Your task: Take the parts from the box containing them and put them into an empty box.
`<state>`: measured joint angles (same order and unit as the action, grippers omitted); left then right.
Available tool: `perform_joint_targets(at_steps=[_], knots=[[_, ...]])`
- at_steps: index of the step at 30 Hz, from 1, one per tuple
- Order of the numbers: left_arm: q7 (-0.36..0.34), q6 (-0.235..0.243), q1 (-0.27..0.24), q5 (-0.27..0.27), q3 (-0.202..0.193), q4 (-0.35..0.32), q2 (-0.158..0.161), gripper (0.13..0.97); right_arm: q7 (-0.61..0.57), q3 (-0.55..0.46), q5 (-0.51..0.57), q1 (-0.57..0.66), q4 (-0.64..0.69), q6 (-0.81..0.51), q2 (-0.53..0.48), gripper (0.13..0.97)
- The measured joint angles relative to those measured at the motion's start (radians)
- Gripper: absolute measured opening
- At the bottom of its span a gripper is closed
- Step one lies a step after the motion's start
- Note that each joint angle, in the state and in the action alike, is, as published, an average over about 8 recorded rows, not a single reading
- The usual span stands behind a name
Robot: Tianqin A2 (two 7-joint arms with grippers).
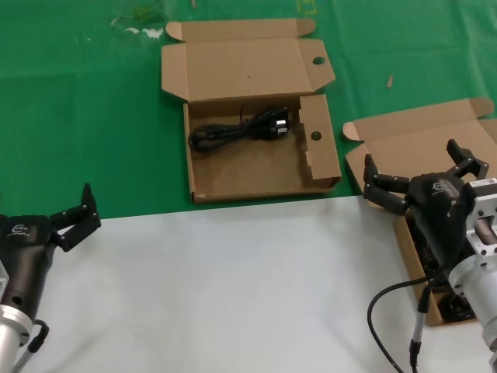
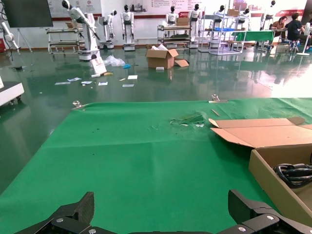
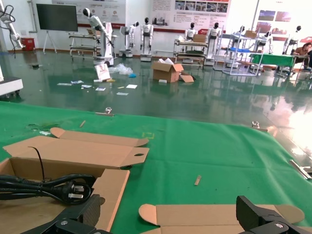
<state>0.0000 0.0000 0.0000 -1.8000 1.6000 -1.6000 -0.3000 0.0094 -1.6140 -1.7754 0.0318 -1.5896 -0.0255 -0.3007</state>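
The holed cardboard box [image 1: 256, 175] lies open at the centre back, with a round hole in its lid tab and one in its side flap. One black power cord [image 1: 241, 130] lies coiled inside; it also shows in the right wrist view [image 3: 48, 187] and the left wrist view [image 2: 295, 174]. The plain box [image 1: 411, 144] with the ear tab lies open at the right. Dark cords [image 1: 457, 308] show in it, mostly hidden by my right arm. My right gripper [image 1: 423, 175] hangs open and empty above the plain box. My left gripper [image 1: 74, 217] is open and empty at the lower left.
Green cloth [image 1: 85, 116] covers the back of the table and a white surface [image 1: 233, 287] the front. A cable [image 1: 396, 311] loops off my right arm. Small scraps [image 1: 144, 31] lie on the cloth at the back left.
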Motion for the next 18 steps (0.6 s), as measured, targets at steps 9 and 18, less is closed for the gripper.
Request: perform_joint_targets(at_steps=[9,18], knots=[[0.0,0.0,0.0,0.0,0.0,0.0,0.0,0.966,0.0,0.0,0.0,0.0,0.0,0.0,0.0,0.966],[0.0,0.0,0.0,0.0,0.0,0.0,0.0,0.966,0.0,0.0,0.0,0.0,0.0,0.0,0.0,0.966]])
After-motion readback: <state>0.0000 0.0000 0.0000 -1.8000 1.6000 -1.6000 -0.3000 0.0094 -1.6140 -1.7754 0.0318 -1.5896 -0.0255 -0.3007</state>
